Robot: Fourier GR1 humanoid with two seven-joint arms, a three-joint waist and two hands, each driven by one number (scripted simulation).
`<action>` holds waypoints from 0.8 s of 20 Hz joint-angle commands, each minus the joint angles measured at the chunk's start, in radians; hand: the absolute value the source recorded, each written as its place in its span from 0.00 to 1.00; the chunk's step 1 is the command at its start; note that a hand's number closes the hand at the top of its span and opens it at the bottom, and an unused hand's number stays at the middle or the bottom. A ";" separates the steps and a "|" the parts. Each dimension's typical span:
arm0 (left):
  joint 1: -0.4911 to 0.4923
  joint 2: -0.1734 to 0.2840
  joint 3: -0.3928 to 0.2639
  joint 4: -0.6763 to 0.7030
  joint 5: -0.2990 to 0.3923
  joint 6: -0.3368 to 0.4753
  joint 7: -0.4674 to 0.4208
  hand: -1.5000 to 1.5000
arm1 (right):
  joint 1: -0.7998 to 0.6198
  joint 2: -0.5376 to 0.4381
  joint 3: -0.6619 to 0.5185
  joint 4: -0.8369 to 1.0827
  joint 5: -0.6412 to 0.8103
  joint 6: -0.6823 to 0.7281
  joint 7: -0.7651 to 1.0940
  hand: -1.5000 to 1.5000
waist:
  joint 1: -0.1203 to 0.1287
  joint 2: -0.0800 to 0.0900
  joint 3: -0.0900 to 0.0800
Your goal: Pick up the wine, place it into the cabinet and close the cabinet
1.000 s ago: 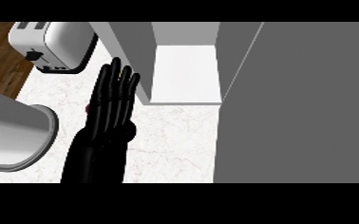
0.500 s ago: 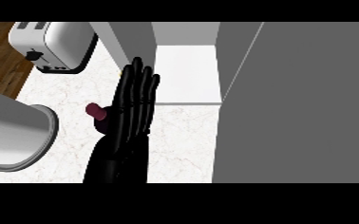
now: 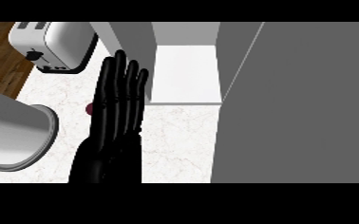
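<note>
Only a small dark red bit of the wine (image 3: 89, 108) shows on the marble counter, at the left edge of my left hand (image 3: 116, 118), which covers the remainder. The hand is open, its fingers straight and together, pointing away from me towards the cabinet (image 3: 186, 73). It touches or stands just beside the wine; I cannot tell which. The cabinet is open, showing a white shelf floor with nothing on it, just right of the fingertips. Its grey door (image 3: 294, 109) stands swung out and fills the right side. My right hand does not show.
A silver toaster (image 3: 52, 45) stands at the back left, beside the wooden strip at the counter's edge. A large grey round vessel (image 3: 21, 137) sits at the left edge. Bare marble counter (image 3: 179, 142) lies between my hand and the door.
My left hand swung right across the wine, then came back a little left and reached further towards the cabinet. The wine has hardly moved.
</note>
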 commanded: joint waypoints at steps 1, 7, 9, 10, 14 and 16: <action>0.007 0.000 -0.031 -0.002 -0.083 0.072 0.062 0.00 | 0.066 0.005 0.018 -0.100 -0.001 0.006 0.023 0.00 | -0.001 -0.001 0.000; 0.170 0.028 0.045 -0.028 0.019 0.013 -0.071 0.00 | 0.087 0.002 0.034 -0.149 0.001 0.004 0.045 0.00 | -0.004 0.001 -0.001; 0.184 0.021 0.068 -0.040 0.021 0.003 -0.071 0.00 | -0.035 0.018 0.057 -0.106 0.032 -0.047 0.124 0.00 | 0.002 0.001 -0.001; 0.231 0.053 0.064 -0.089 0.021 -0.004 -0.070 0.00 | 0.000 -0.020 -0.042 -0.124 -0.067 -0.001 0.096 0.00 | 0.002 0.001 0.000; 0.286 0.111 0.188 -0.076 0.166 -0.059 -0.178 0.00 | -0.031 0.025 0.034 -0.064 0.023 -0.026 0.062 0.00 | 0.002 0.002 -0.001; 0.337 0.124 0.196 -0.122 0.105 -0.037 -0.151 0.00 | 0.082 0.011 0.017 -0.105 -0.023 0.023 0.009 0.00 | 0.001 0.000 0.000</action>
